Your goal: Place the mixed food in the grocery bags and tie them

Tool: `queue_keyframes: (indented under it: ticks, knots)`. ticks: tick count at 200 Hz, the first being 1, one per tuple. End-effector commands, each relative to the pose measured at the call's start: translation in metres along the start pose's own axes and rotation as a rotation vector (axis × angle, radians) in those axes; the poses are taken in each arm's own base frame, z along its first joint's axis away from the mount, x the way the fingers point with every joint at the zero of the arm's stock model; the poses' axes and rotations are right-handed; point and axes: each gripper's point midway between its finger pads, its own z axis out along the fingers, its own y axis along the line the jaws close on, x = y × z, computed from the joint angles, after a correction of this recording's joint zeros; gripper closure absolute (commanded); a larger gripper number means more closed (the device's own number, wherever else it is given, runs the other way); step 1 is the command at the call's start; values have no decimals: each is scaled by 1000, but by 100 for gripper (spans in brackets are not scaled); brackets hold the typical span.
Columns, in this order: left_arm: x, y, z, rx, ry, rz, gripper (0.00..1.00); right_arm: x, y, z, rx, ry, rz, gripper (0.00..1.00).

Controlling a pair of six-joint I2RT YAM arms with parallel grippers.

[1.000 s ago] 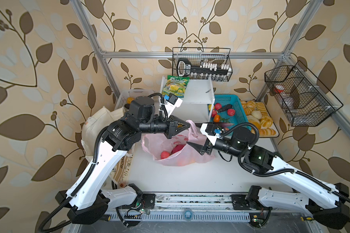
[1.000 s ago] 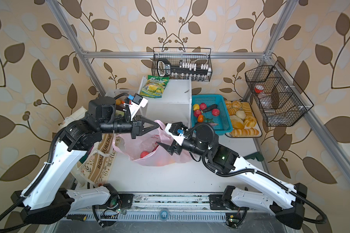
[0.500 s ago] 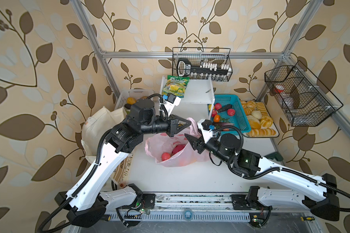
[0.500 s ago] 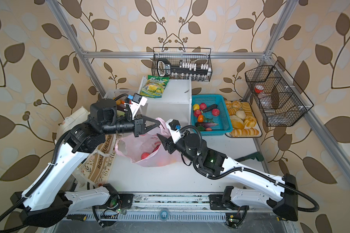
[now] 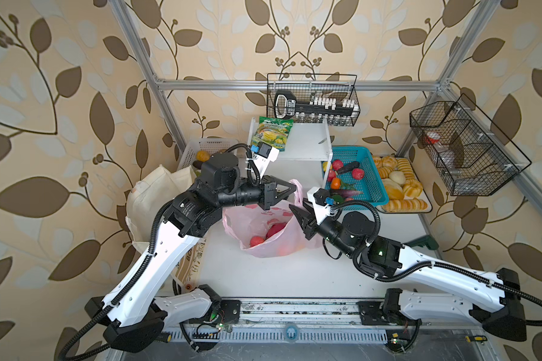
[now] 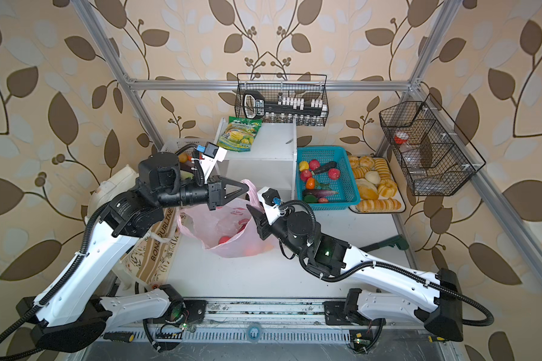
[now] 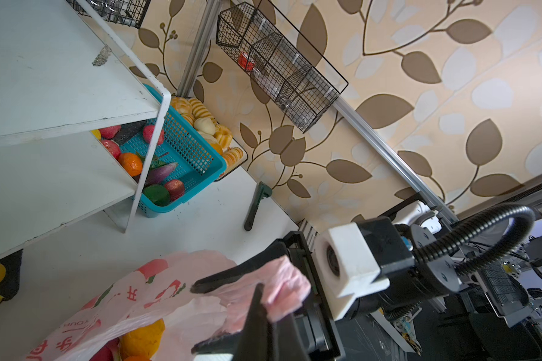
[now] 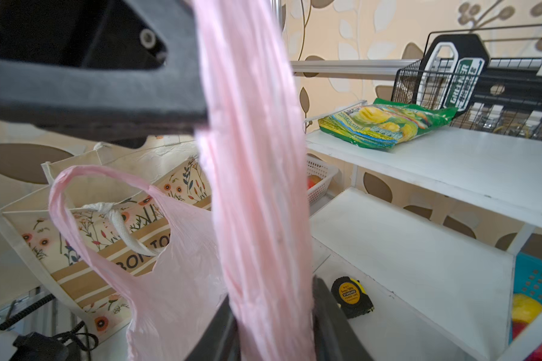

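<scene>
The pink plastic bag [image 5: 263, 228] [image 6: 226, 228] stands open mid-table with red [image 5: 257, 241] and yellow [image 7: 141, 339] toy fruit inside. My left gripper [image 5: 294, 189] [image 6: 248, 187] [image 7: 258, 287] is shut on one bunched handle and holds it up. Just below it, my right gripper [image 5: 294, 211] [image 6: 252, 211] [image 8: 274, 300] has its fingers closing in on both sides of the same handle strip [image 8: 257, 187]. The bag's other handle loop [image 8: 75, 187] hangs free. The cream canvas tote [image 5: 157, 193] [image 8: 107, 237] stands at the left, partly behind my left arm.
A teal basket [image 5: 366, 187] of toy produce and a bread tray [image 5: 401, 184] sit at the back right. The white shelf [image 5: 301, 147] carries a green-and-yellow packet [image 5: 273, 134]; a tape measure [image 8: 351, 293] lies under it. A green tool [image 5: 420, 242] lies at the right.
My right gripper has moved only slightly at the held handle, and its jaws have narrowed around the strip. The left gripper has kept its grip and shifted slightly.
</scene>
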Motion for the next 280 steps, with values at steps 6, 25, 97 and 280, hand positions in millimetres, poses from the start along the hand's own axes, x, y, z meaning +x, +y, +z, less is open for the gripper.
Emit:
queue_keyframes:
  ticks: [6, 25, 97, 280]
  knots:
    - [-8, -18, -11, 56, -59, 45, 100, -8, 2, -4, -17, -49, -3, 82]
    - [-7, -14, -14, 25, -68, 50, 100, -3, 2, -5, -17, -32, 3, 91]
    - [-2, 14, -57, -249, -142, 62, 29, 9, -40, -9, 52, 30, 212, 100]
    - [94, 7, -97, -266, 129, -237, 20, 4, -95, -15, 311, 126, 422, 100]
